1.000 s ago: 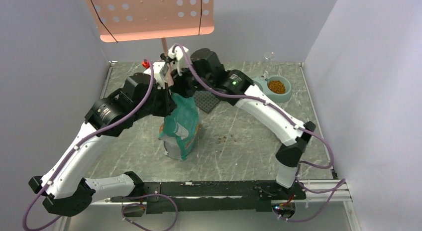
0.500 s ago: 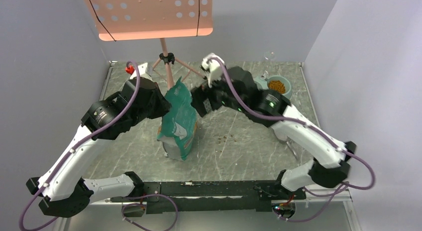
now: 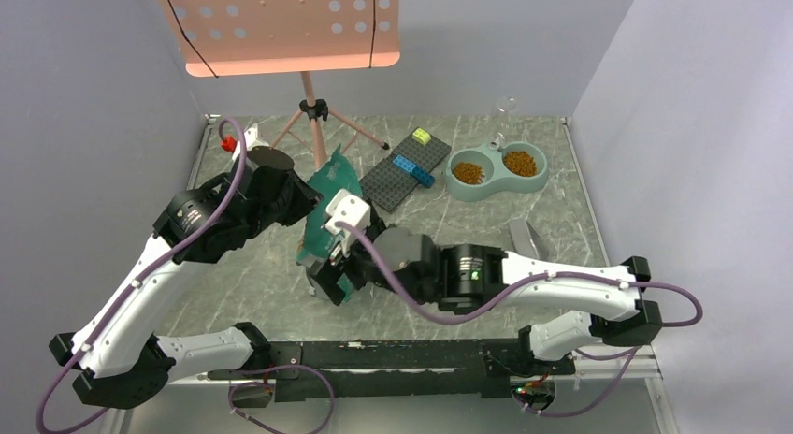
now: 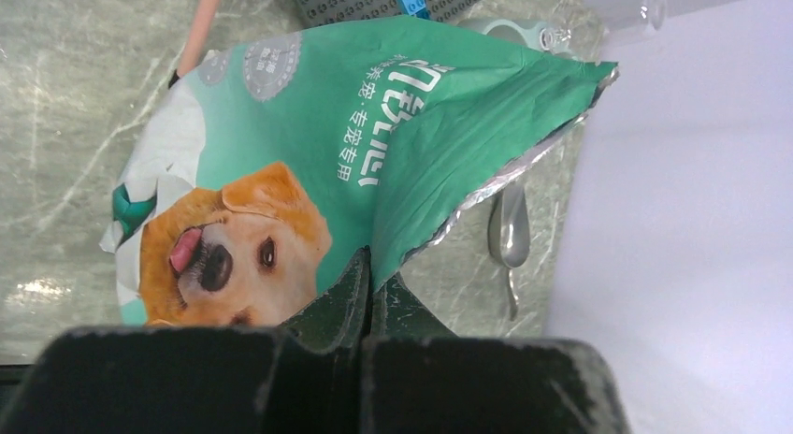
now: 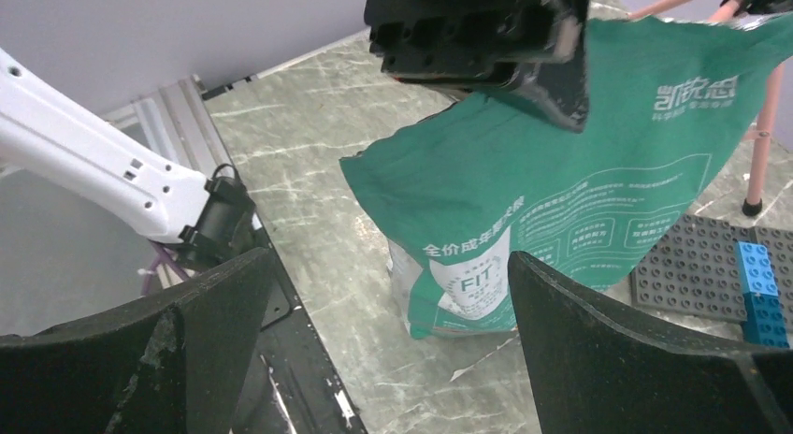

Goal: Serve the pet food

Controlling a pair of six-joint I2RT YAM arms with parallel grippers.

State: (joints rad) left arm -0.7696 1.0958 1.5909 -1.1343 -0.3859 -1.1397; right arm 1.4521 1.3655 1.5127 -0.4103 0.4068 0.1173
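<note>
My left gripper [image 4: 367, 282] is clenched on the bag [image 4: 374, 144], pinching one thin spot on the foil-lined edge of its open mouth. The bag stands just left of centre, leaning, and its base looks to be resting on the table [image 3: 449, 228]. My right gripper [image 5: 390, 266] is released, jaws spread wide, high on the near side, facing the bag's printed back with nothing between the fingers.

The pet food [image 3: 522, 163] sits as brown kibble in both cups of the double bowl [image 3: 493, 186], far right and well apart from the bag. I reckon more is inside the bag, though I cannot see into it.

Now the worries. All the hold I have is that one pinch. If the film slides out of my left fingers, the bag will probably flop and kibble will pour from the mouth onto the table.

My right jaws are close to the bag's upper half. A careless push there could knock the top out of my left fingers, and the bag would tip. Squeezing the belly too hard might send pellets up and out.

The brick plate [image 3: 400, 177] lies between bag and bowl, and a spoon [image 4: 510, 233] lies on the right. A tilted carry across could scatter food onto them.
</note>
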